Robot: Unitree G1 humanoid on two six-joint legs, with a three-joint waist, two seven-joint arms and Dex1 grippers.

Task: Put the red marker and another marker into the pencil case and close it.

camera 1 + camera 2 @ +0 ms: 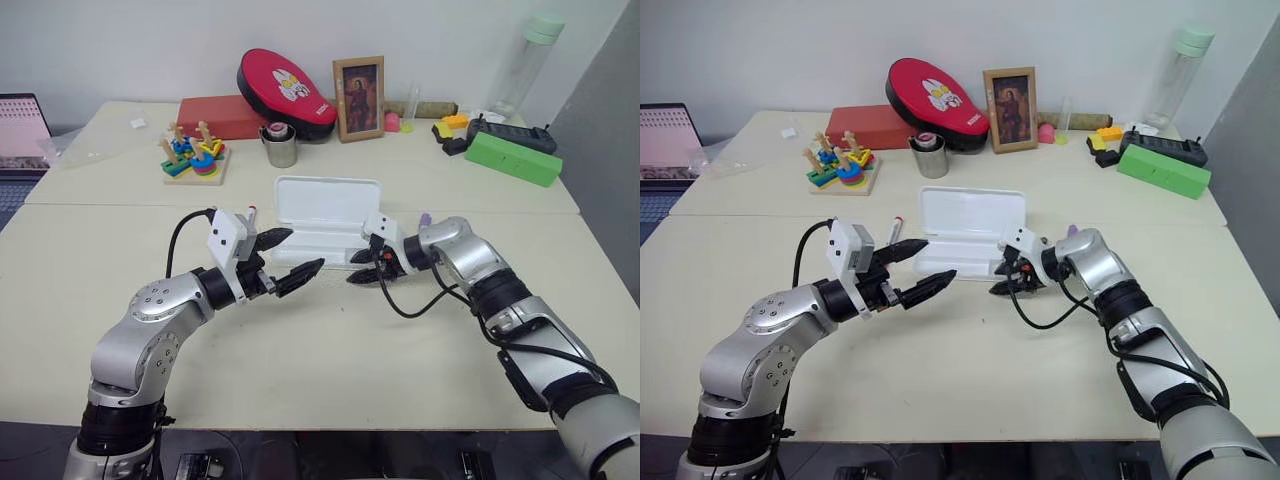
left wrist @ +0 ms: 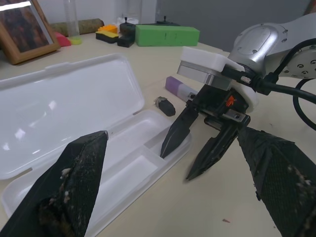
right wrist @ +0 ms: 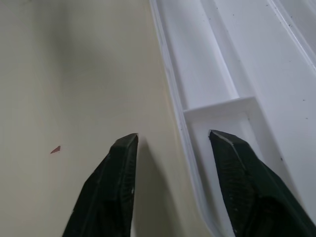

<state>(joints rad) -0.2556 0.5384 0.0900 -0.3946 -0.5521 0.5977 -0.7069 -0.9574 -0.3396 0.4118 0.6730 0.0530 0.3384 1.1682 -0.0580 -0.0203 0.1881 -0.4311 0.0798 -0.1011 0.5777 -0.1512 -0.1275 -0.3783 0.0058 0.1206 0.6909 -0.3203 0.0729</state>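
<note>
Pencil case (image 1: 322,222), lid open on table (image 1: 320,350); right claw (image 2: 191,157) half-spread astride its tray rim, grasping nothing; left claw (image 1: 287,258) released wide.

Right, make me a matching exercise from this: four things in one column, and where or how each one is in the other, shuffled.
Things
1. pencil case
2. red marker
3. purple-capped marker
4. right tool

Places and states
A. lying on the table by the case's right end
B. lid open, lying back
C. one finger over the tray, the other over the table, the case's front rim between them
D. lying on the table by the case's left end

Pairs: 1-B, 2-D, 3-A, 4-C
</note>
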